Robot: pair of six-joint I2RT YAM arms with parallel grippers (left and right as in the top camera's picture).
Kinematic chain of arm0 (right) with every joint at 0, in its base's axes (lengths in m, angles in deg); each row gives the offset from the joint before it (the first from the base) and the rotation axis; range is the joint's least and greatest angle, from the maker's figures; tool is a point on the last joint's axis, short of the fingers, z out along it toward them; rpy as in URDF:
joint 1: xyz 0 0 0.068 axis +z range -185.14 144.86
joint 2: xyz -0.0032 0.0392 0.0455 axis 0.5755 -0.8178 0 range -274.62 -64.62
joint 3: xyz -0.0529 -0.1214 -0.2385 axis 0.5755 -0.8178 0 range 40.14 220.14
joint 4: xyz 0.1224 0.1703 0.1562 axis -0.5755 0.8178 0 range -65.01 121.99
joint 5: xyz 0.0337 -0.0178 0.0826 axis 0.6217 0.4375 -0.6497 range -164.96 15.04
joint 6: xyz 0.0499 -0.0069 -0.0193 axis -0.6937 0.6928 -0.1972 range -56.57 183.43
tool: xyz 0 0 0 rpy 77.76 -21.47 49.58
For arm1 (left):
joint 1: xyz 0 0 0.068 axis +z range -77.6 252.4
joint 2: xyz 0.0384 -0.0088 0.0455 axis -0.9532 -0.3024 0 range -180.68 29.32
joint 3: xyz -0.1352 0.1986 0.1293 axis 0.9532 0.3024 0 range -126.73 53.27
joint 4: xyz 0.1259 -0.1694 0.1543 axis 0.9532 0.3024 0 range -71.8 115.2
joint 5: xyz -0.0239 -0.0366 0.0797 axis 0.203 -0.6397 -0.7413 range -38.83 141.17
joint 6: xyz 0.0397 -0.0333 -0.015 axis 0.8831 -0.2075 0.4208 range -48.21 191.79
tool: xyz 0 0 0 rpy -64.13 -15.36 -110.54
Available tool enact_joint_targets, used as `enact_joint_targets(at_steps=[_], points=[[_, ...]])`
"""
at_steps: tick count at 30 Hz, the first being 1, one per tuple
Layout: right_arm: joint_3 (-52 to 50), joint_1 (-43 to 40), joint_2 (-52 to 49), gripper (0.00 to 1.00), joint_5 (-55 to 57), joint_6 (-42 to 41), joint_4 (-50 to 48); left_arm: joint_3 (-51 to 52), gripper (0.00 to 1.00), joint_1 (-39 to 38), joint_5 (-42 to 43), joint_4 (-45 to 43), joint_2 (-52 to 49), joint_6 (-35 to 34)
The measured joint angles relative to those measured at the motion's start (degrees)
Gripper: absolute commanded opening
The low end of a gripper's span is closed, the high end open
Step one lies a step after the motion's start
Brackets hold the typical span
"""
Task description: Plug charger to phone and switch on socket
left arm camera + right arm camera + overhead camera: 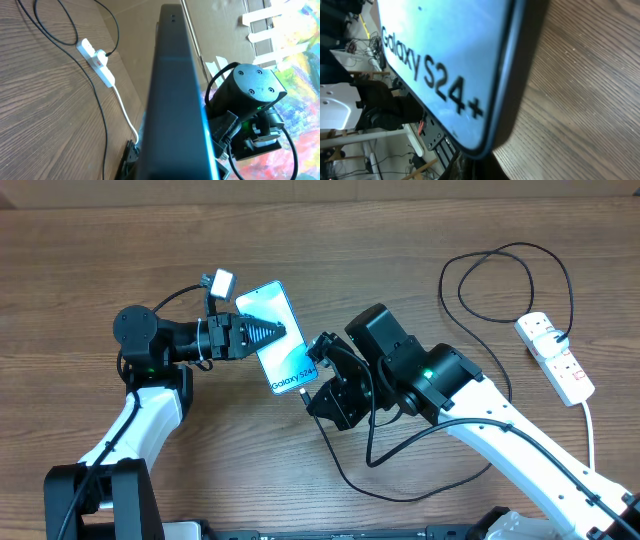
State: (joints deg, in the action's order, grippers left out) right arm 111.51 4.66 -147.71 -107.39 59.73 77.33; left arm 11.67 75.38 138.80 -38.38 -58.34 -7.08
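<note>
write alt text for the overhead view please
Two robot arms meet at a light blue phone over a wooden table: left hand gripping its side, right hand at its lower end. A black cable loops to a white power strip.

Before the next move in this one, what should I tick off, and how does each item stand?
1. Left gripper shut on phone: ok.
2. Right gripper shut on charger tip, at the phone's lower end: ok, as far as the overhead view shows.
3. Plug lined up with or seated in the port: cannot tell, hidden.
4. Charger's far end in socket: ok.
5. Socket switched on: cannot tell, switches too small.
</note>
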Motion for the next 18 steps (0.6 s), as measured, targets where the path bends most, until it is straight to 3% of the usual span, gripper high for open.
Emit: enact_joint_targets(at_steps=[18], points=[[2.4, 0.2, 2.1, 0.04, 1.8, -0.8, 0.6, 0.0, 0.04, -1.2, -1.3, 0.0, 0.0, 0.9]])
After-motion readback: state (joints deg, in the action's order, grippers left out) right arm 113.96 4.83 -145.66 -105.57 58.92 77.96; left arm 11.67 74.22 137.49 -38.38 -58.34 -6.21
